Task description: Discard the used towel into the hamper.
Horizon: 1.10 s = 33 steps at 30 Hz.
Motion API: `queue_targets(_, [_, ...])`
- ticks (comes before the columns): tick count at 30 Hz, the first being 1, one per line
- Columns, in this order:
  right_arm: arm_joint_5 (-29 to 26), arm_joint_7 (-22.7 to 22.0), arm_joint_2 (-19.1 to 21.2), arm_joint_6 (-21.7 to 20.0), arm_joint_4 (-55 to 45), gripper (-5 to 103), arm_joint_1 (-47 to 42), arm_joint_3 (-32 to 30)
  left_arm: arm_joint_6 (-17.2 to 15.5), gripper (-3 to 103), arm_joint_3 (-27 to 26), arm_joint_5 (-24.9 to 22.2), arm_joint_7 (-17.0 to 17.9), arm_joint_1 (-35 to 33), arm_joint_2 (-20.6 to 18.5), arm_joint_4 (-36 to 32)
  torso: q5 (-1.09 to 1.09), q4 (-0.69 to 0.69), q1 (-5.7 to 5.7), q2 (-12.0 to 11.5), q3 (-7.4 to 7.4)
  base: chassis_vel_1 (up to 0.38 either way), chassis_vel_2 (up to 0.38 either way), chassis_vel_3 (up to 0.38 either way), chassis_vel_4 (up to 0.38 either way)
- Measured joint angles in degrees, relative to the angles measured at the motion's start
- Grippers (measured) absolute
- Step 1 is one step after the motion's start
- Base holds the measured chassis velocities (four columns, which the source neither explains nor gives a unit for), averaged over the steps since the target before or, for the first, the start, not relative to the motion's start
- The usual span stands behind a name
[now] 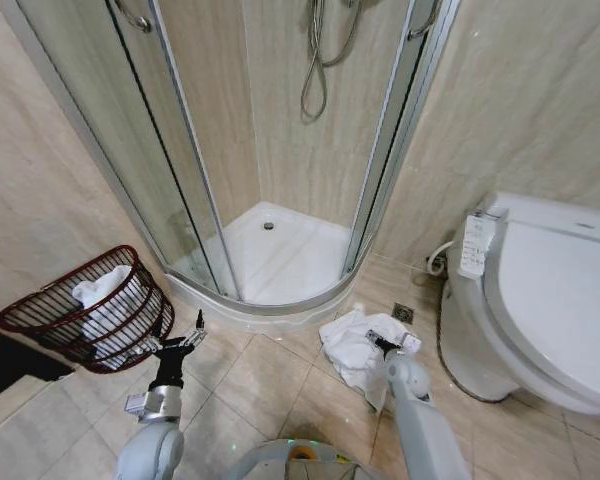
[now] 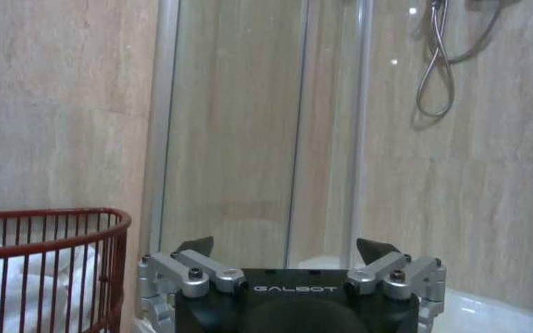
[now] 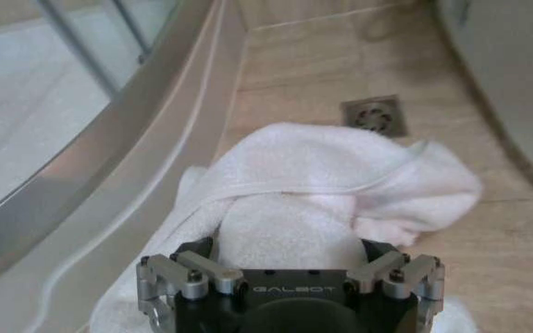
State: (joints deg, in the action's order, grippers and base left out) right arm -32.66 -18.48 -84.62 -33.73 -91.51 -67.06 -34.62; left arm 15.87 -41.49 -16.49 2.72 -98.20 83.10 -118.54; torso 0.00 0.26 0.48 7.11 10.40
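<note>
Head view, white crumpled towel (image 1: 352, 345) w/ right tool (image 1: 382, 345) open on it, left tool (image 1: 185, 338) open

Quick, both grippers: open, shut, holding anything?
Left gripper: open, empty, beside the hamper.
Right gripper: open, fingers around the floor towel, not closed.

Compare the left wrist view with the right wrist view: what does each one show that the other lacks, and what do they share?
Left wrist view alone: the hamper, red, with white cloth inside, beside the open left gripper, plus the shower hose on the wall behind the glass door.

Right wrist view alone: the towel crumpled on the floor tiles, the open right gripper right over it with fingers either side of a fold, and the floor drain.

Shared: each shows its own open gripper and part of the shower enclosure.
</note>
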Motion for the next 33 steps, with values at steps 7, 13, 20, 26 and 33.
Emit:
queue_targets(7, [1.56,4.2,0.1,-0.05,2.62,100,1.29,-0.43,0.01,100,-0.37,-0.06,0.09,-0.12,-0.26,-0.17,0.0,0.0,0.0,0.0,0.0,0.0,0.0,0.0,0.0])
queue_targets(13, [2.4,6.23,0.19,-0.04,6.42,100,2.91,-0.94,0.27,100,-0.56,-0.22,0.47,-0.28,-0.32,-0.17,0.0,0.01,0.0,0.0,0.0,0.0,0.0,0.0,0.0])
queue_targets(20, [3.59,8.33,0.4,1.18,11.05,100,4.45,-1.46,0.27,100,-0.45,-0.17,0.49,-0.2,-0.16,-0.19,0.0,0.0,0.0,0.0,0.0,0.0,0.0,0.0,0.0])
queue_targets(26, [3.88,10.66,0.54,3.03,13.08,100,5.1,-1.77,0.27,100,-0.55,-0.14,0.5,-0.2,-0.23,-0.26,0.0,0.0,0.0,0.0,0.0,0.0,0.0,0.0,0.0])
queue_targets(33, [3.91,12.67,1.0,4.87,14.34,86,5.51,-1.93,0.25,100,-0.6,-0.01,0.5,-0.4,-0.19,-0.65,0.0,0.0,0.0,0.0,0.0,0.0,0.0,0.0,0.0])
